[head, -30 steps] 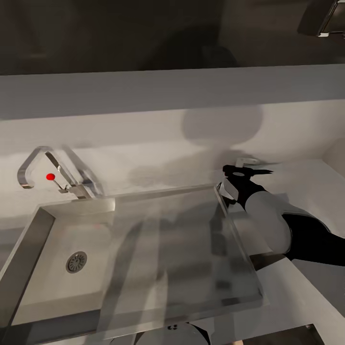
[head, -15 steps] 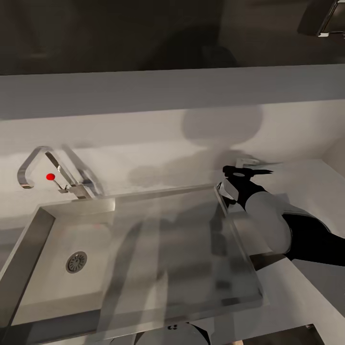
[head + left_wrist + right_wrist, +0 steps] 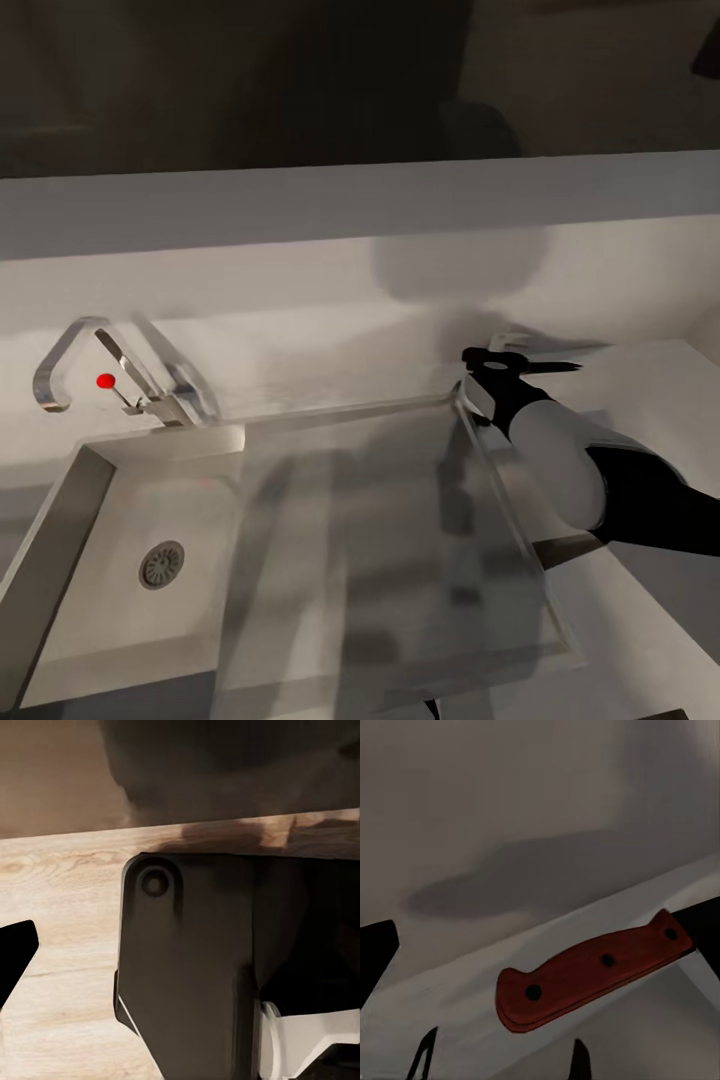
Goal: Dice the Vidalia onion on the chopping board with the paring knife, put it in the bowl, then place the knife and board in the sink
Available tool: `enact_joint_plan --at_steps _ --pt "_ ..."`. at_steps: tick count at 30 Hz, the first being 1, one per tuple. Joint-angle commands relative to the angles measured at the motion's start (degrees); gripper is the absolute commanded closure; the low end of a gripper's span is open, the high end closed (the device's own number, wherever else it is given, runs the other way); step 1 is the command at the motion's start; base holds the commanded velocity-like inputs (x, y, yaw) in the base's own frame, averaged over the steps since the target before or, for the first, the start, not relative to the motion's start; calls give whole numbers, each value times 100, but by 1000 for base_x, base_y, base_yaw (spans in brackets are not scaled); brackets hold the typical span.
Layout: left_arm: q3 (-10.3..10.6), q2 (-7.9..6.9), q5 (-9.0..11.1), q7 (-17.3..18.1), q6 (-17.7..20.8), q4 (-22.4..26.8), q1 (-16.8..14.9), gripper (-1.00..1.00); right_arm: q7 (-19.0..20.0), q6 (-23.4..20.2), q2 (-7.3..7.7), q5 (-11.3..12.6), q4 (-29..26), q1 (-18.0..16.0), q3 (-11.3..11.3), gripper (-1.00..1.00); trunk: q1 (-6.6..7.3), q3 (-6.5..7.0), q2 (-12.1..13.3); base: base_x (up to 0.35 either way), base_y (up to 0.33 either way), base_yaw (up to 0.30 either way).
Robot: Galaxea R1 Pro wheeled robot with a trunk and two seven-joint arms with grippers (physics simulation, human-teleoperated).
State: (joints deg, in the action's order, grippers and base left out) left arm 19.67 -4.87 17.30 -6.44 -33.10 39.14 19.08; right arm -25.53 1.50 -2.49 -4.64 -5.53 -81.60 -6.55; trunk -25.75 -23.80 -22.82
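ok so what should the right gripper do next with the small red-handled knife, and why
Probably ease the right gripper forward until its fingers straddle the red-handled paring knife, then close. In the right wrist view the jaws stand open and the handle lies just beyond the fingertips, ungrasped. The head view puts this by the far right corner of the grey steel sink.

Right arm [image 3: 560,470]: glossy black links broken by a rounded pale-grey segment — black again at the wrist, ending in thin dark gripper fingers [image 3: 427,1050]. Matte black base housing [image 3: 187,975] with one round recessed screw, white collar beside it.
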Motion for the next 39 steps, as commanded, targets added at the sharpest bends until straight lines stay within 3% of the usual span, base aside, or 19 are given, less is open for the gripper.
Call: enact_joint_plan --at_steps 1,25,31,39 --pt "42 -12 19 -60 -12 22 -1 -100 -14 16 -22 -44 7 -5 -48 -100 -4 -8 -10 14 7 0" --pt "33 0 19 -60 -11 -20 -1 -100 -10 24 -69 -40 105 -5 -48 -100 -4 -8 -10 1 -74 0" --pt "29 0 19 -60 -12 -27 -1 -100 -19 34 -236 -51 180 -5 -48 -100 -4 -8 -10 0 -1 0" --pt "28 3 19 -60 -4 -54 -1 -100 -6 35 -234 -54 320 -5 -51 -100 -4 -8 -10 0 0 0"
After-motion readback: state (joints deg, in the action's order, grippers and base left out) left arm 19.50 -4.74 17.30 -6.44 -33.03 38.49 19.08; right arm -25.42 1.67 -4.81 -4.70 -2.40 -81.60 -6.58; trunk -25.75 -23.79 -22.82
